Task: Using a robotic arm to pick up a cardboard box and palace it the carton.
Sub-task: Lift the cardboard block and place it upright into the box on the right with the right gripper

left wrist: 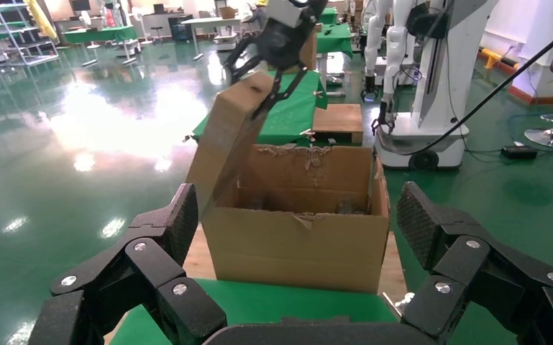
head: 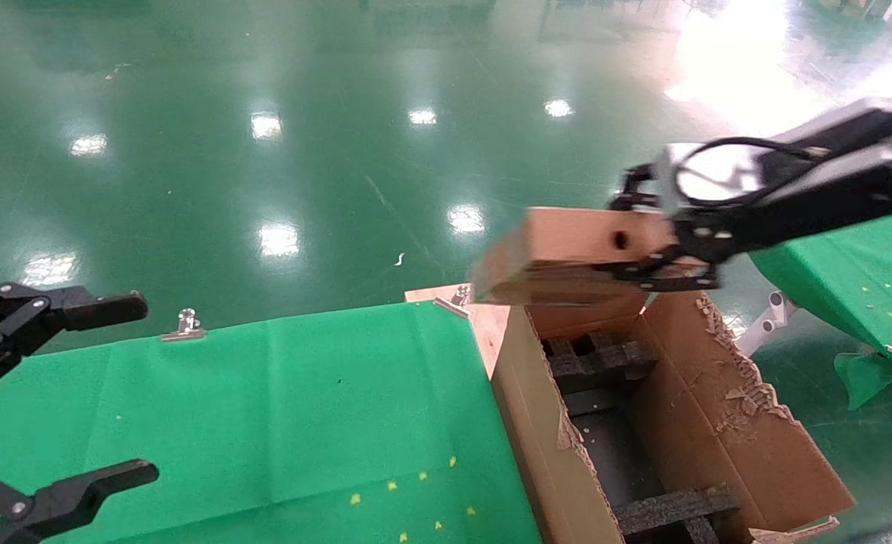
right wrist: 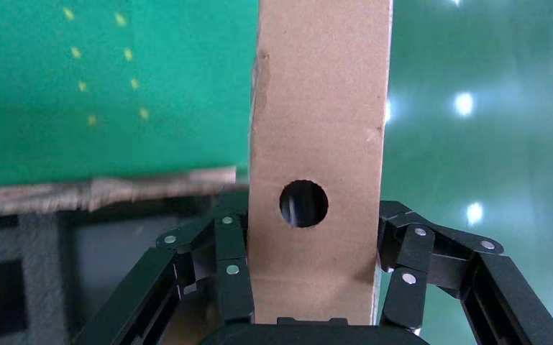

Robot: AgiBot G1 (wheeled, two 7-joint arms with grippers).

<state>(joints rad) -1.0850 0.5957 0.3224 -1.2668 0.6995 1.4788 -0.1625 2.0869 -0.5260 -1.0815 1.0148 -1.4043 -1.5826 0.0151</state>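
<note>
Left claw point(head: 75, 393) idle; carton point(head: 718, 423) holds foam inserts point(head: 601, 359).

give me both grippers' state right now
Left gripper: open, holding nothing, parked over the green table.
Right gripper: shut on the box, in the air above the carton.

The head view looks forward and down over the bench point(head: 264, 408) and the carton point(head: 537, 423), with both arms at its edges. The left wrist view faces level across its own open jaws to the carton point(left wrist: 298, 237) beyond. The right wrist view sits close behind its jaws, which clamp the box point(right wrist: 316, 144); all three views share the box.
</note>
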